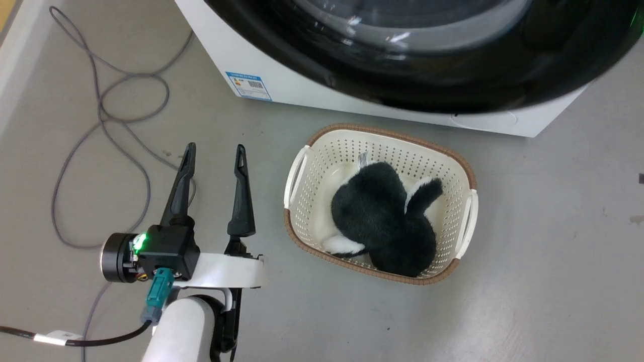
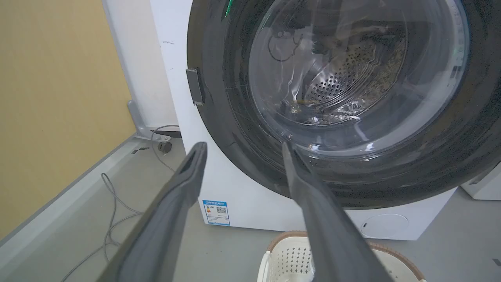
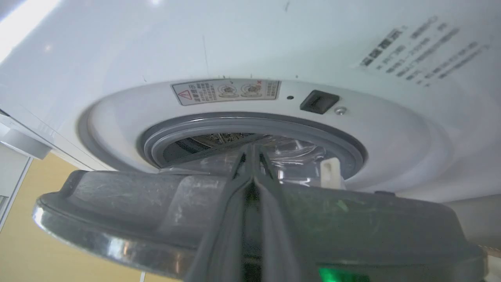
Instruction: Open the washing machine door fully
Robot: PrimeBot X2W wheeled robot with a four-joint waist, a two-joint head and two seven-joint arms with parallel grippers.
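The white washing machine (image 1: pixel 312 95) stands at the top of the head view. Its glossy black door (image 1: pixel 453 75) swings out over the front. My left gripper (image 1: pixel 215 151) is open and empty above the floor, left of the basket and apart from the machine. The left wrist view has the left gripper (image 2: pixel 242 147) facing the door (image 2: pixel 450 156), with its glass bowl (image 2: pixel 352 78) and small hinge piece (image 2: pixel 194 86). In the right wrist view the door's edge (image 3: pixel 117 203) stands ajar before the grey gasket (image 3: pixel 250 123). My right gripper (image 3: pixel 251 150) is shut, its fingers lying across that edge.
A cream basket (image 1: pixel 465 171) with a black and white plush toy (image 1: pixel 382 216) sits on the floor just in front of the machine. Grey cables (image 1: pixel 100 115) loop on the floor at the left. A yellow wall (image 2: pixel 51 98) is left of the machine.
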